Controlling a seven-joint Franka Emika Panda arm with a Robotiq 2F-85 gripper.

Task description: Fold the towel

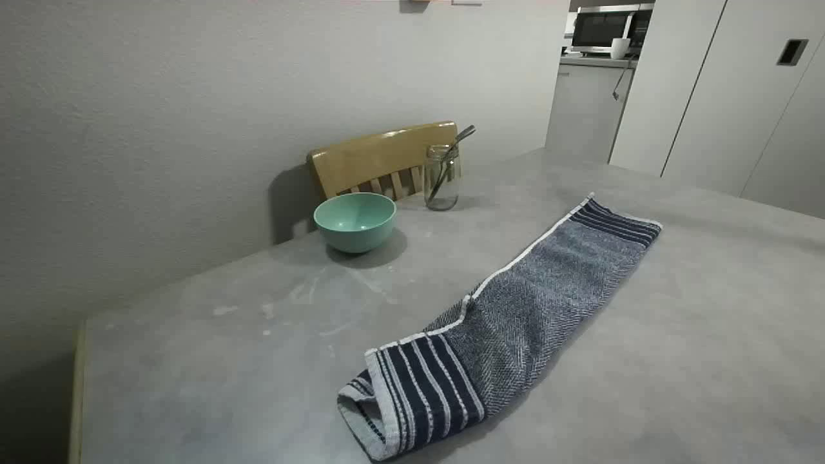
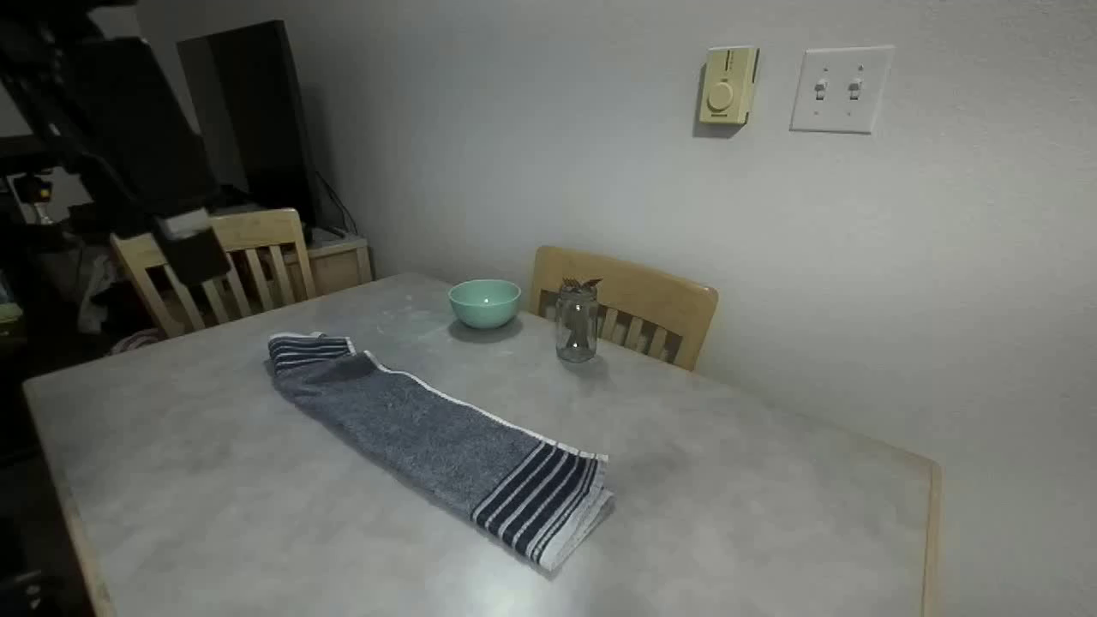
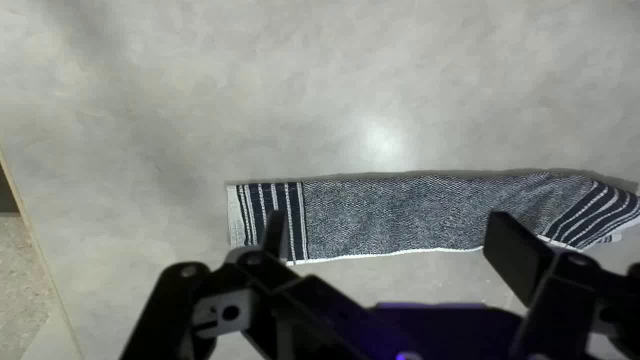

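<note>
On the grey, wood-edged table [image 2: 754,514] lies the long, narrow blue-grey terry towel [image 2: 420,424], and in both exterior views the round teal bowl [image 2: 485,307] and the clear cylindrical glass jar [image 1: 447,187] with metal cutlery [image 1: 465,133] in it stand beyond the towel's hemmed side, apart from it. In an exterior view, a slatted light-wood chair [image 2: 647,291] is behind the towel's right end, another such chair [image 2: 257,230] behind and left of its left end. In the wrist view, the black two-fingered gripper [image 3: 387,225] is in front of the towel, one finger across its left end, one across its right half.
</note>
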